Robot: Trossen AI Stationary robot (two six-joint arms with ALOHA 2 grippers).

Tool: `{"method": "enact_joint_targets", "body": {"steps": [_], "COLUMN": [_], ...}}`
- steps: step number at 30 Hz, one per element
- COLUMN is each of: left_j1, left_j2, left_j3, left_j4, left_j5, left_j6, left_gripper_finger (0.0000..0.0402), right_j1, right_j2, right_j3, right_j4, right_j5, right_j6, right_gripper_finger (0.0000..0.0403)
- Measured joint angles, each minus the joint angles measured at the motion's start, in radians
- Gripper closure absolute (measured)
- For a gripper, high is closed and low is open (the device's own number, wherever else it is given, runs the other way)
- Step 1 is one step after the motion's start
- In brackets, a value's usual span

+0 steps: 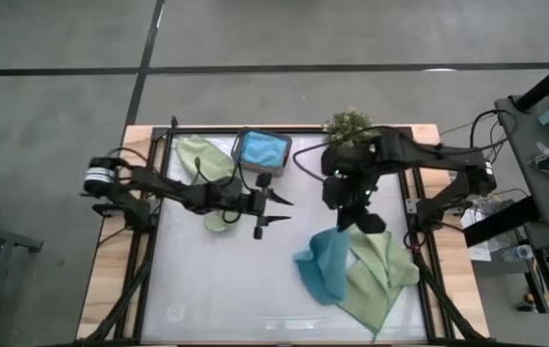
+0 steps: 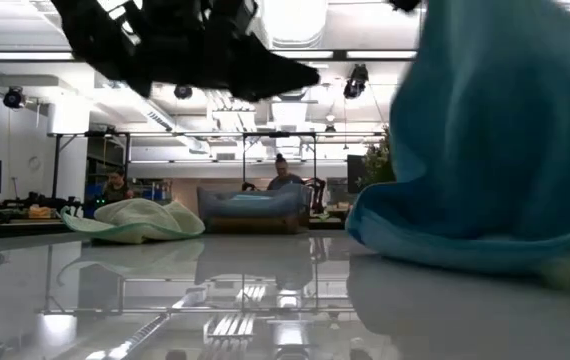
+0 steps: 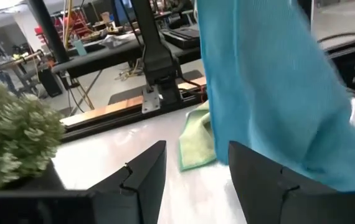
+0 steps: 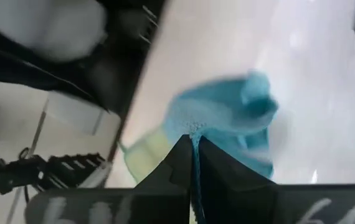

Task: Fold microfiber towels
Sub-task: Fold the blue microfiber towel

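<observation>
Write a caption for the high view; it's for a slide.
Right gripper lifts a teal towel off a green towel.

Teal-blue microfiber towel (image 2: 495, 140): cut off by the low view's top and right edges; held edge out of sight.
Light sage green towel (image 1: 382, 275): partly covered by the teal one.
Second sage green towel (image 1: 202, 159): partly under the left arm.
Right wrist view: blurred.

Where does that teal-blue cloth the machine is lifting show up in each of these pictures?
High view: the soft teal-blue microfiber towel hangs below the right end effector, lower right of centre.
Low view: it fills the right side.
Left wrist view: it drapes across the upper right.
Right wrist view: centre, pinched.
Shared landmark: the light sage green towel beside it.
</observation>
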Motion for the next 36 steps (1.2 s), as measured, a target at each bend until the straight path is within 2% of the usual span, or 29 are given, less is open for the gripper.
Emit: {"method": "enact_joint_targets", "body": {"steps": [6, 8, 13, 23, 27, 31, 33, 36], "left_j1": [0.000, 0.000, -0.003, -0.055, -0.108, -0.186, -0.211, -0.229], "left_j2": [0.140, 0.174, 0.248, 0.293, 0.292, 0.292, 0.292, 0.290], "left_j3": [0.052, 0.081, 0.137, 0.206, 0.271, 0.363, 0.387, 0.401], "left_j4": [0.142, 0.150, 0.132, -0.081, -0.218, -0.472, -0.536, -0.523], "left_j5": [0.027, 0.071, 0.149, 0.156, 0.034, -0.216, -0.233, -0.240], "left_j6": [-0.111, -0.187, -0.252, -0.257, -0.288, -0.291, -0.292, -0.353], "left_gripper_finger": [0.0243, 0.0243, 0.0239, 0.0149, 0.0147, 0.0159, 0.0163, 0.0164], "right_j1": [0.000, 0.000, -0.003, -0.009, -0.018, -0.021, -0.021, -0.020], "right_j2": [0.000, -0.001, -0.005, -0.008, -0.008, -0.008, -0.008, -0.008], "right_j3": [-0.135, -0.153, -0.150, -0.104, -0.104, -0.104, -0.104, -0.104], "right_j4": [0.010, 0.010, 0.013, 0.074, 0.130, 0.153, 0.151, 0.152], "right_j5": [0.047, 0.047, 0.047, 0.047, 0.055, 0.057, 0.056, 0.056], "right_j6": [0.062, 0.051, 0.036, 0.000, 0.004, 0.038, 0.047, 0.067], "right_gripper_finger": [0.0394, 0.0394, 0.0394, 0.0394, 0.0394, 0.0394, 0.0394, 0.0394]}}
